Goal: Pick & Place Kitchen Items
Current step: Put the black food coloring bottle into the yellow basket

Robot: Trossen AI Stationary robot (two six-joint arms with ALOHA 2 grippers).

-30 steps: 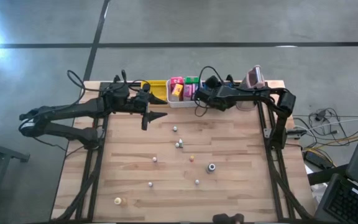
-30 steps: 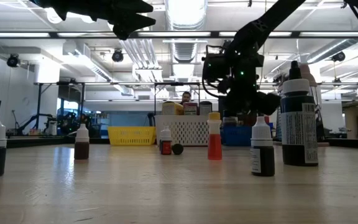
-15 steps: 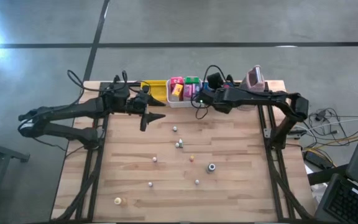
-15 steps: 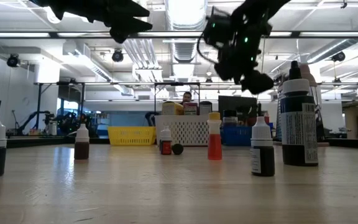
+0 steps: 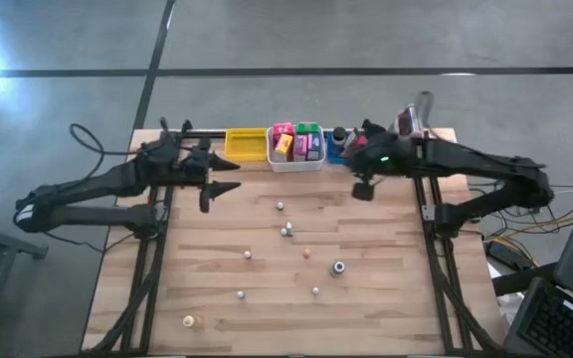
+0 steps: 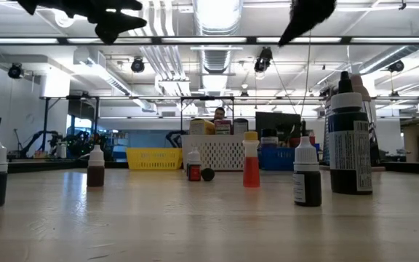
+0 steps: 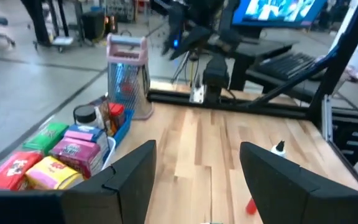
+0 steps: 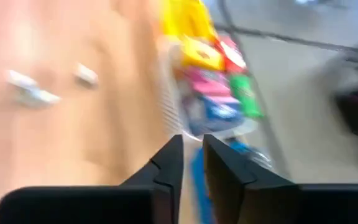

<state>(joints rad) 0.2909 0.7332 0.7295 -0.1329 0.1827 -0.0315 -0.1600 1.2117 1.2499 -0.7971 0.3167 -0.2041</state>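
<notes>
Change, left arm: the left gripper (image 5: 210, 195) sits farther toward the table's left edge than half a second ago, when it hung near the yellow bin's front corner; its cable now loops out over the floor.
Change, right arm: the right gripper (image 5: 362, 188) has swung from the white bin's right end to a spot in front of the blue bin (image 5: 334, 152); the arm is stretched out longer across the right side.
Change, table contents: the small bottles and pieces on the wood lie where they lay earlier.
Left jaws: apart and empty, seen in the left wrist view as two dark fingers (image 7: 133, 180) with bare table between them.
Right jaws: nearly together, a narrow slit between the fingers (image 8: 164, 172), nothing held.
Kitchen items, binned: pink, green, yellow and blue packets (image 5: 295, 142) stand in the white bin (image 5: 272, 165), between the yellow bin (image 5: 246, 144) and the blue bin.
Kitchen items, loose: small bottles (image 5: 286, 231) lie scattered across the table's middle, with a dark round piece (image 5: 338, 267) toward the right and one whitish piece (image 5: 189, 321) near the front left.
Low view only: the pieces are upright dropper bottles, one red (image 6: 250, 161), several dark (image 6: 349, 134); a person shows behind the white bin.
Left wrist view only: jars in the blue bin, and the pink-grey upright device (image 7: 128, 76) just beyond it.
</notes>
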